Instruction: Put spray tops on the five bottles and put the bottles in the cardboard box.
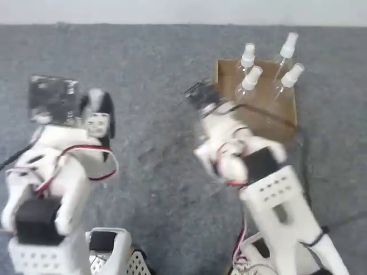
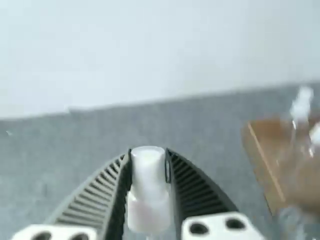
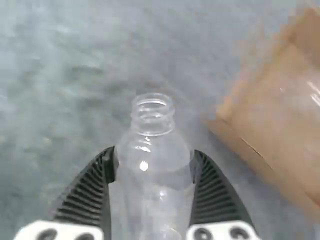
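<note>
Currently right claw (image 3: 152,152) clamps an uncapped bottle (image 3: 152,125) (neck pointing outward), left claw (image 2: 147,152) clamps a spray top (image 2: 147,192).

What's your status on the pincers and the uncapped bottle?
Left pincer shut on spray top. Right pincer shut on uncapped bottle, beside cardboard box. Four capped bottles standing in box. Nothing else seen between the pincers.

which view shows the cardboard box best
The high view: nearly all of the box is seen from above, with four topped bottles standing in it. The left wrist view catches part of one side and a bottle; the right wrist view catches one corner.
</note>
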Motion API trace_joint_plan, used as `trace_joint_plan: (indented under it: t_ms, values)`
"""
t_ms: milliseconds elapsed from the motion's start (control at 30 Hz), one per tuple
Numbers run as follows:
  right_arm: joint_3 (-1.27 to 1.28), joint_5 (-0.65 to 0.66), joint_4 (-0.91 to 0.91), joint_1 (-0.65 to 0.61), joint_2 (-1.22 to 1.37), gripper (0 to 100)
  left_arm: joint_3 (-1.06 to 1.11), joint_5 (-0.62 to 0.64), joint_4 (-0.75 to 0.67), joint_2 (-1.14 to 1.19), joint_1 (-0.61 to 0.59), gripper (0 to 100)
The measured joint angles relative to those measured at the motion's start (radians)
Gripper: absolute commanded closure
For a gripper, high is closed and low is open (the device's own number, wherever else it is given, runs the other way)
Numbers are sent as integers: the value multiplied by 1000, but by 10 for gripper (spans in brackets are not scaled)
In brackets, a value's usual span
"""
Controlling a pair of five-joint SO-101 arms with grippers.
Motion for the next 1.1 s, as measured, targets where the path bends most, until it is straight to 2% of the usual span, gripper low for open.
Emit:
trace_joint_plan:
  t_ms: [167, 433, 667, 867, 1100]
  values:
    - [169, -12, -275, -147, 0, 993, -77, 91, -130, -11, -77, 989]
    - [353, -12, -545, -249, -8, 993, -49, 247, -250, -11, -78, 989]
    - [534, -15, -792, -319, -109, 993, 129, 267, -397, 0, 12, 989]
    - [621, -15, -838, -321, -242, 993, 166, 270, -419, 0, 77, 989]
    - [629, -18, -841, -322, -270, 993, 256, 270, -419, 0, 138, 989]
